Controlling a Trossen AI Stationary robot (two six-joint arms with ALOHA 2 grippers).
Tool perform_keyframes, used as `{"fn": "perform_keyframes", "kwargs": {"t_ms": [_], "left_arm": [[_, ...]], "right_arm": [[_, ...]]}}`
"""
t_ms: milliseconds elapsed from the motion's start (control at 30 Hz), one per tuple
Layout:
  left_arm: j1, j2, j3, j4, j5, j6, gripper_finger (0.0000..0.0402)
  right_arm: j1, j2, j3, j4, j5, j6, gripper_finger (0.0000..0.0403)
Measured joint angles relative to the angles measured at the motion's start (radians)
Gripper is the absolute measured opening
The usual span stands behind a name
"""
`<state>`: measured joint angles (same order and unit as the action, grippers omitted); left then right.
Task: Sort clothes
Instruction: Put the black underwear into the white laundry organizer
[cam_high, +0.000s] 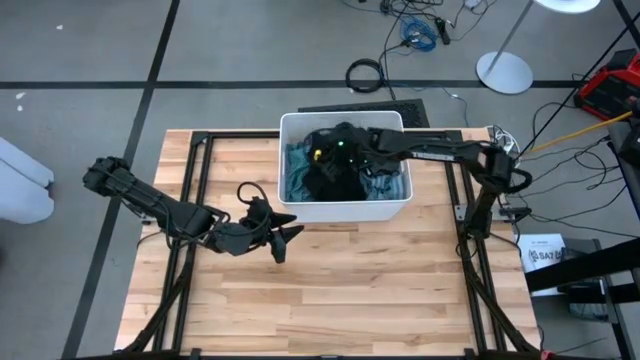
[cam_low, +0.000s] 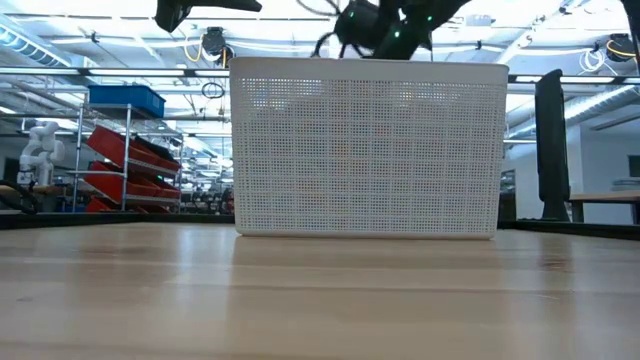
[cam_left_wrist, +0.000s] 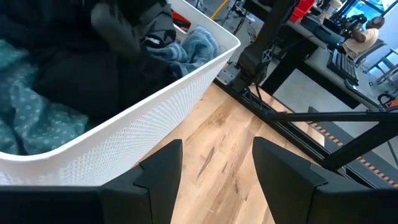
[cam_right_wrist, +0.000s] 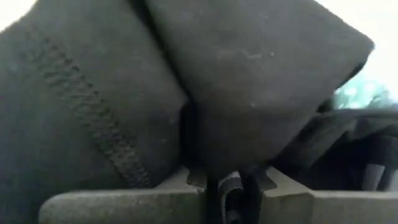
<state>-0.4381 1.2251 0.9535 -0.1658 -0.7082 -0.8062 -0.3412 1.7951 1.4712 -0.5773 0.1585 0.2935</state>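
The clothes lie heaped in a white perforated bin (cam_high: 345, 208) at the table's far middle: a black garment (cam_high: 335, 172) on top, teal cloth (cam_high: 297, 165) at its left, light blue cloth (cam_high: 388, 185) at its right. My right gripper (cam_high: 333, 150) reaches down into the bin from the right and is shut on the black garment (cam_right_wrist: 249, 74). My left gripper (cam_high: 285, 240) hovers open over the table just off the bin's near left corner, with bare wood showing between its fingers (cam_left_wrist: 217, 180). My right gripper pinches a small bunch of the black garment (cam_right_wrist: 225, 182) between its two fingers. It comes slanting down from the table's right side. The cloth bulges up over the fingers and fills the wrist view. One layer or several, I cannot tell. The garment rests on the pile in the bin.
The bin's wall (cam_low: 365, 150) stands tall in the low view, with wood tabletop (cam_high: 330, 290) open in front of it. Black frame rails (cam_high: 200, 170) run along the table's left and right. Cables and a lamp base (cam_high: 505, 72) lie on the floor beyond.
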Motion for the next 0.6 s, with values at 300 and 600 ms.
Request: {"fn": "perform_keyframes", "kwargs": {"t_ms": [300, 600], "left_arm": [[-0.003, 0.000, 0.000, 0.000, 0.019, -0.001, 0.0205], [-0.003, 0.000, 0.000, -0.003, 0.024, 0.000, 0.0205]], "right_arm": [[0.002, 0.020, -0.001, -0.070, -0.009, -0.024, 0.0067], [0.003, -0.071, -0.002, -0.023, -0.061, -0.053, 0.0160]]}}
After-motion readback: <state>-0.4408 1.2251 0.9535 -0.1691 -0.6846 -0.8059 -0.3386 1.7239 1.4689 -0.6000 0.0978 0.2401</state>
